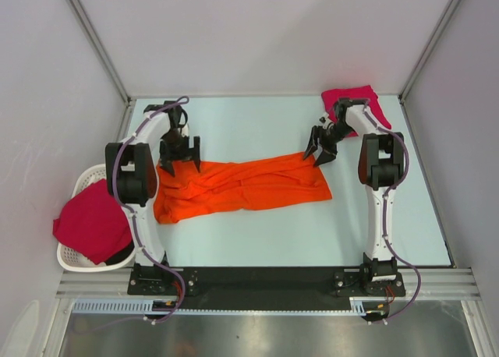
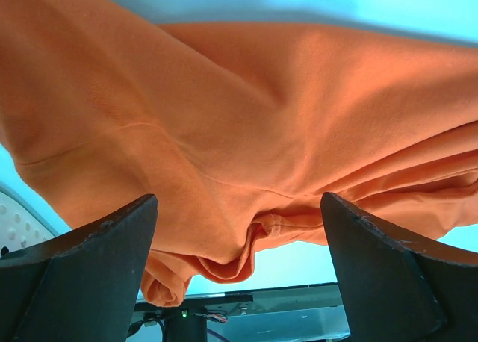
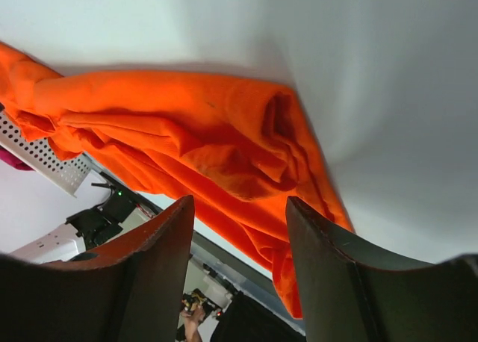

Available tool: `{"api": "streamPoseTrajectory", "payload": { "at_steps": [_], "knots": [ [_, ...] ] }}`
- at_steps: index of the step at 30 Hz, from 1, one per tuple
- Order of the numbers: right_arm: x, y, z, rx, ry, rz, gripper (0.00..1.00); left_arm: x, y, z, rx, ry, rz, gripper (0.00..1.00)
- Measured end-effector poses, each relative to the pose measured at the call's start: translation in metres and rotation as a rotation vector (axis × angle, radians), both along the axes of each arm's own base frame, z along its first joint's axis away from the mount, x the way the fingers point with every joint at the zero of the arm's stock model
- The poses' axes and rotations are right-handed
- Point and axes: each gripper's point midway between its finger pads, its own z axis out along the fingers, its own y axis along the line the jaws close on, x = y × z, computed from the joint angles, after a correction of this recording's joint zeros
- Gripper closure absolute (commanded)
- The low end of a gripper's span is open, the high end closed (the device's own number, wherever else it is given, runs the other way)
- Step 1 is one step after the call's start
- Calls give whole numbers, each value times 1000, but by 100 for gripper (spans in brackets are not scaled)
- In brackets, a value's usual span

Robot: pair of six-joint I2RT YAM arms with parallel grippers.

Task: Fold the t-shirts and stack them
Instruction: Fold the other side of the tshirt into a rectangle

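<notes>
The bright orange t-shirt (image 1: 242, 187) lies crumpled across the middle of the table, stretched left to right. My left gripper (image 1: 180, 164) hangs open just above its far left edge; the left wrist view shows orange cloth (image 2: 246, 133) under the spread jaws. My right gripper (image 1: 320, 151) hangs open over the shirt's far right corner, and the shirt (image 3: 202, 140) lies below the jaws in the right wrist view. A folded crimson-pink t-shirt (image 1: 349, 101) lies at the far right corner, behind the right arm. Another crimson-pink t-shirt (image 1: 92, 221) drapes over the basket at left.
The white slatted plastic basket (image 1: 72, 257) stands off the table's left edge beside the left arm's base. Grey walls close in the table at left, right and back. The black base rail (image 1: 257, 281) runs along the near edge.
</notes>
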Motion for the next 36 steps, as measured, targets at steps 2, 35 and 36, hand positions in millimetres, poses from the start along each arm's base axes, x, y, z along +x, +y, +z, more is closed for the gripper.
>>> {"api": "streamPoseTrajectory", "payload": {
  "at_steps": [2, 35, 36],
  "knots": [
    [-5, 0, -4, -2, 16, 3, 43, 0, 0, 0, 0, 0, -2, 3],
    [26, 16, -16, 2, -72, 22, 94, -1, 0, -1, -3, 1, -11, 3],
    [26, 17, -17, 2, -72, 27, 97, -1, 0, -1, -3, 1, -11, 3]
  ]
}}
